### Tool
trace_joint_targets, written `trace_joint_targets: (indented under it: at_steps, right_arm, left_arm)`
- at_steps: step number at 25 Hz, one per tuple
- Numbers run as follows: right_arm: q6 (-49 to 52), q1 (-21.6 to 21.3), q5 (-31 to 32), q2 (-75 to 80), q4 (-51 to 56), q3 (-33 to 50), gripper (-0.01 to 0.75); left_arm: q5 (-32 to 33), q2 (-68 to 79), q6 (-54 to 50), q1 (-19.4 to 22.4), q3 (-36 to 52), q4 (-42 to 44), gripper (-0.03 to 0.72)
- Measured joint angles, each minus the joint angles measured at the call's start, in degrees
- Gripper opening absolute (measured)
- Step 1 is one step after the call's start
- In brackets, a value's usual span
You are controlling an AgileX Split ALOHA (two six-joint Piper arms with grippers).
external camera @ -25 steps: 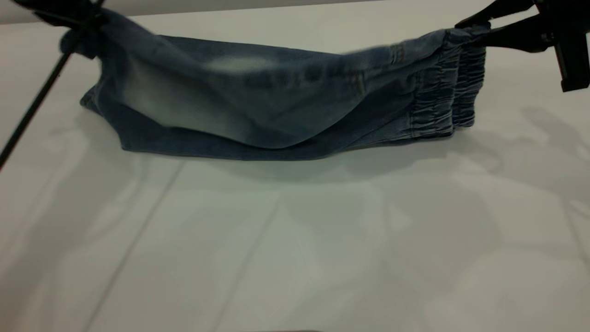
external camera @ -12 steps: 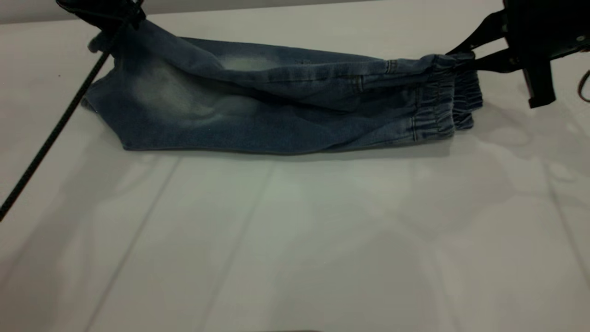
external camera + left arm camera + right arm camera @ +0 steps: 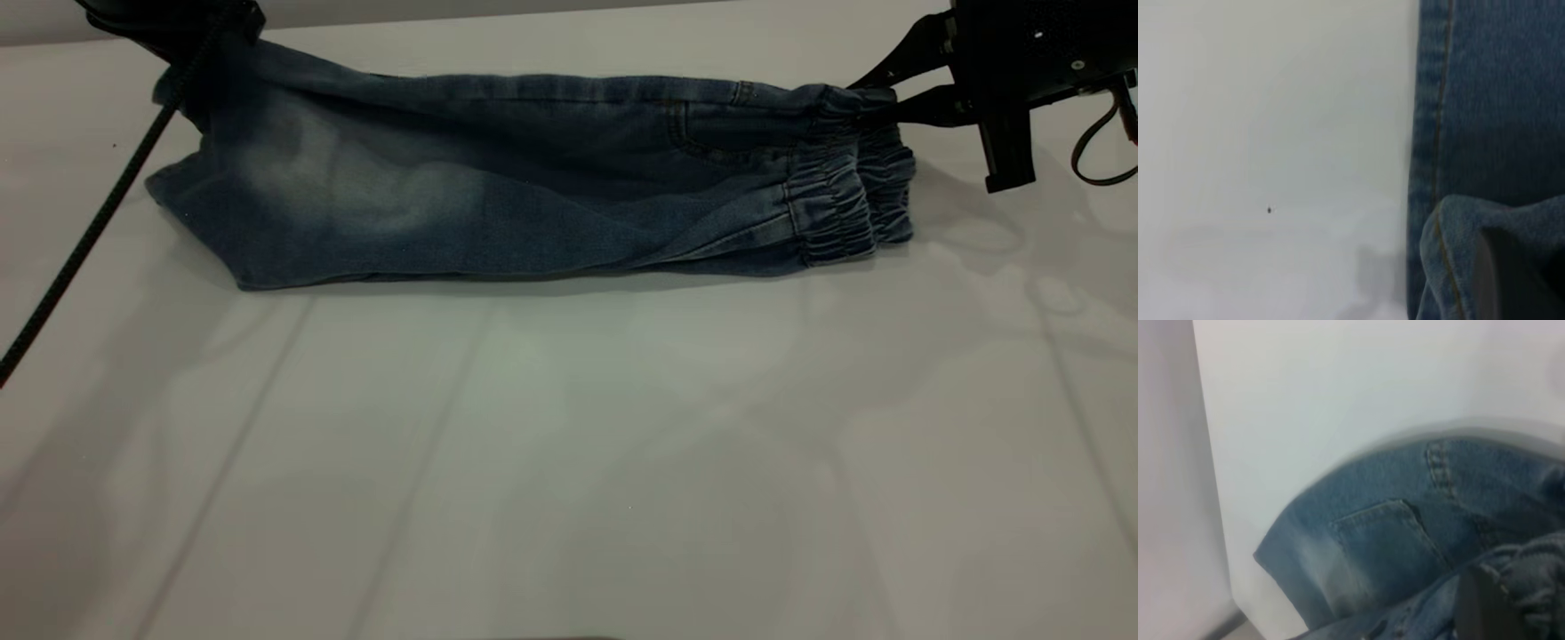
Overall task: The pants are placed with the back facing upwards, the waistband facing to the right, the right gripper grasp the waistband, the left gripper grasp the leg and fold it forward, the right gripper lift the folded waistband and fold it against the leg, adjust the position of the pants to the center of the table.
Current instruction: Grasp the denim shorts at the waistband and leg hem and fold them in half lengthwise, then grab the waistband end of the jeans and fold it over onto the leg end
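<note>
Pants [image 3: 498, 204]: blue denim, folded lengthwise into a long band across the far part of the table [image 3: 569, 462], the near edge resting on the surface, the far edge held slightly raised at both ends.
Waistband [image 3: 849, 196]: gathered elastic, at the right end of the band.
Leg [image 3: 222, 133]: at the left end, faded patch on the upper layer.
Right tool [image 3: 876, 100]: at the far right, its black fingers pinched on the top of the waistband; the right wrist view shows a back pocket [image 3: 1388, 550] beside the gripped elastic.
Left tool [image 3: 191, 31]: at the far left corner, apparently clamped on the leg hem, though most of it is cut off by the frame; a black cable [image 3: 89, 222] runs down from it.
Left wrist view: hem seam [image 3: 1431, 133] lying against the white table, a fold of denim [image 3: 1491, 220] bunched near the lens.
</note>
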Motion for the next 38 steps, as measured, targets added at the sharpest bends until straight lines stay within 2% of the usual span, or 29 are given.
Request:
trace_joint_targets:
  at_steps: [6, 11, 16, 21, 23, 28, 38]
  right_arm:
    - [1.0, 0.0, -1.2, 0.0, 0.0, 0.0, 0.127]
    - [2.1, 0.0, -3.0, 0.0, 0.1, 0.0, 0.217]
    - [-0.7, 0.0, -0.9, 0.0, 0.1, 0.0, 0.359]
    - [-10.8, 0.0, 7.1, -0.4, 0.1, 0.0, 0.5]
    - [-14.0, 0.0, 10.8, -1.1, -0.2, 0.0, 0.535]
    - [-16.6, 0.0, 18.6, -1.4, -2.8, 0.0, 0.558]
    - [-16.7, 0.0, 20.7, -1.4, -15.4, 0.0, 0.563]
  left_arm:
    - [-3.0, 1.0, -0.6, 0.1, 0.0, 0.0, 0.244]
    - [-3.7, 1.7, -6.2, 0.0, -0.5, 0.0, 0.347]
    - [-3.3, 1.8, -7.5, 0.0, -0.5, 0.1, 0.36]
    - [-1.1, 1.8, -7.6, 0.0, -0.5, 0.1, 0.361]
    - [-0.3, 1.8, -7.6, 0.0, -0.5, 0.1, 0.361]
    - [0.9, 1.8, -7.6, 0.0, -0.5, 0.1, 0.361]
    - [2.0, 1.8, -7.6, 0.0, -0.5, 0.1, 0.361]
